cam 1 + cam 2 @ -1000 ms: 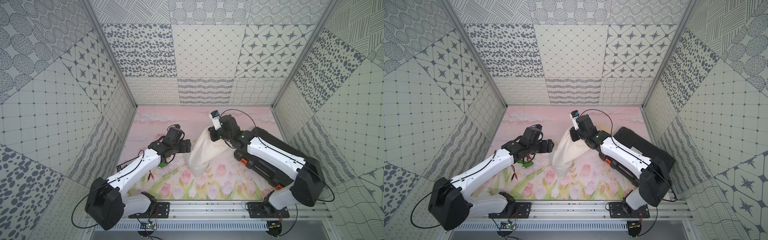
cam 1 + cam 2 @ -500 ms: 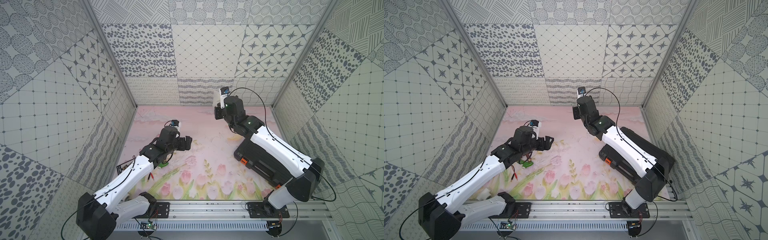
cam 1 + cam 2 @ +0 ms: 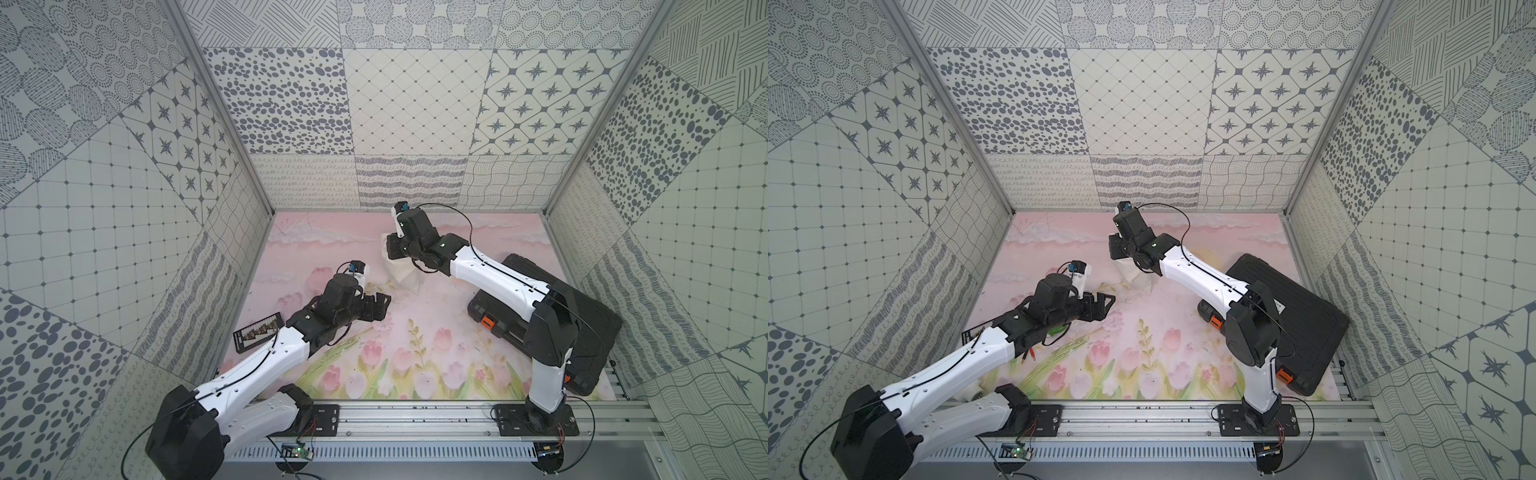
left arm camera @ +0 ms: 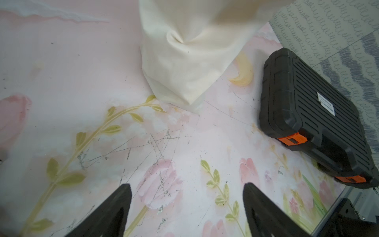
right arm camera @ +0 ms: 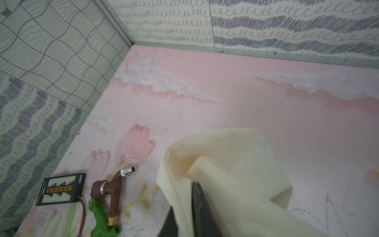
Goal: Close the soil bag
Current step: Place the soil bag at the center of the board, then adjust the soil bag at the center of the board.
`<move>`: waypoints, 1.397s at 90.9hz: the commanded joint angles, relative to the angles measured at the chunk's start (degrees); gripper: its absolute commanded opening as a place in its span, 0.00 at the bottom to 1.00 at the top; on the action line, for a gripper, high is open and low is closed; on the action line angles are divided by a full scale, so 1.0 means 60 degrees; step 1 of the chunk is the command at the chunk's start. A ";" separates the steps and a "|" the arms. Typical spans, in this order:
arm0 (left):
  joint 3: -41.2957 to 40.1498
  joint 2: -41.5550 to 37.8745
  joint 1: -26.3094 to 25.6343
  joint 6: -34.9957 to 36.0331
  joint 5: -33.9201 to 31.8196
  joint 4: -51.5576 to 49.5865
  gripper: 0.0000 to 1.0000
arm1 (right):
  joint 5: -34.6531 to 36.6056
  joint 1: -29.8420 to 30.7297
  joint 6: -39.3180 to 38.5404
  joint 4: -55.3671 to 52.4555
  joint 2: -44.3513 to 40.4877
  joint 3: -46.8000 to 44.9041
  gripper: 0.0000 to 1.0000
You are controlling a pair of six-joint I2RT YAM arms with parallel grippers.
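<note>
The soil bag is a cream cloth sack hanging from my right gripper at the back middle of the mat. In the right wrist view the cloth runs between the two dark fingers of that gripper, which is shut on it. The bag's lower corner reaches down to the mat. My left gripper stands open and empty, apart from the bag behind it to the right. The bag's mouth and cord are hidden.
A black ribbed hard case with orange latches lies at the right. A brown and green hose fitting and a black card lie at the left, beneath my left arm. Patterned walls enclose three sides.
My right gripper has moved from mid-table toward the back wall with the bag in it. The left gripper has drawn away from the bag and stays open.
</note>
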 commanded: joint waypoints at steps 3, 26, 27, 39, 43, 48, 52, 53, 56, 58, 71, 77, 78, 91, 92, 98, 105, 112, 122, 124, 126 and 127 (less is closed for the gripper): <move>-0.0500 -0.0170 -0.0337 0.0093 -0.0066 0.2081 0.91 | -0.0196 -0.0116 0.0031 0.0343 -0.0378 0.0127 0.40; -0.0856 -0.0511 -0.0278 -0.0443 -0.0582 0.2232 0.95 | -0.1413 -0.0596 -0.2081 0.0332 -0.2284 -0.1451 0.83; -0.0850 -0.0506 -0.0273 -0.0453 -0.0580 0.2236 0.95 | -0.1393 -0.0642 -0.2177 0.0337 -0.2424 -0.1523 0.84; -0.0690 -0.0358 -0.0211 -0.0583 -0.0358 0.2197 0.95 | -0.1347 -0.1912 -0.2755 0.0341 -0.3512 -0.2439 0.93; -0.0637 -0.0279 -0.0196 -0.0593 -0.0277 0.2202 0.95 | -0.1978 -0.2650 -0.2699 0.0339 -0.3611 -0.2701 0.95; -0.0573 -0.0186 -0.0181 -0.0594 -0.0180 0.2151 0.95 | -0.3027 -0.3609 -0.2695 0.0324 -0.3519 -0.2903 0.97; -0.0517 -0.0090 -0.0172 -0.0608 -0.0117 0.2105 0.95 | -0.3446 -0.4194 -0.2755 0.0267 -0.3339 -0.2992 0.97; -0.0497 -0.0076 -0.0169 -0.0608 -0.0084 0.2092 0.95 | -0.3574 -0.4309 -0.2778 0.0261 -0.3281 -0.3018 0.97; -0.0461 -0.0018 -0.0158 -0.0608 -0.0022 0.2069 0.95 | -0.4071 -0.4603 -0.2810 0.0266 -0.3154 -0.3096 0.97; -0.0440 0.0004 -0.0153 -0.0608 0.0048 0.2058 0.95 | -0.4373 -0.4841 -0.2784 0.0264 -0.3063 -0.3142 0.97; -0.0332 0.0269 -0.0151 -0.0549 0.0256 0.1930 0.96 | -0.4439 -0.5910 -0.2728 0.0282 -0.2445 -0.3349 0.97; -0.0196 0.0490 -0.0147 -0.0462 0.0349 0.1781 0.95 | -0.4243 -0.6193 -0.2798 0.0283 -0.2056 -0.3389 0.97; -0.0168 0.0515 -0.0149 -0.0447 0.0354 0.1769 0.95 | -0.4229 -0.6231 -0.2828 0.0283 -0.1958 -0.3393 0.97; 0.0034 0.0930 -0.0150 -0.0396 0.0525 0.1820 0.95 | -0.4031 -0.6400 -0.3030 0.0197 -0.0903 -0.3089 0.97; 0.0049 0.0962 -0.0143 -0.0392 0.0538 0.1825 0.95 | -0.4050 -0.6400 -0.3018 0.0196 -0.0789 -0.3052 0.97; 0.0151 0.1086 -0.0136 -0.0389 0.0570 0.1776 0.95 | -0.4125 -0.6393 -0.2921 0.0177 -0.0254 -0.2835 0.95; 0.0209 0.1178 -0.0136 -0.0396 0.0565 0.1675 0.95 | -0.4010 -0.6369 -0.2776 0.0148 0.0356 -0.2647 0.91; 0.0199 0.1158 -0.0136 -0.0431 0.0543 0.1589 0.95 | -0.3997 -0.6338 -0.2606 0.0069 0.0798 -0.2503 0.85; 0.0168 0.1064 -0.0140 -0.0398 0.0364 0.1425 0.95 | -0.4149 -0.6080 -0.2468 -0.0068 0.1215 -0.2392 0.74; 0.0167 0.1025 -0.0137 -0.0384 0.0321 0.1388 0.95 | -0.4155 -0.5991 -0.2461 -0.0079 0.1263 -0.2387 0.73; 0.0160 0.1001 -0.0129 -0.0369 0.0262 0.1364 0.95 | -0.4163 -0.5873 -0.2437 -0.0082 0.1311 -0.2386 0.72; 0.0156 0.0990 -0.0125 -0.0372 0.0252 0.1348 0.95 | -0.4167 -0.5822 -0.2428 -0.0090 0.1336 -0.2378 0.71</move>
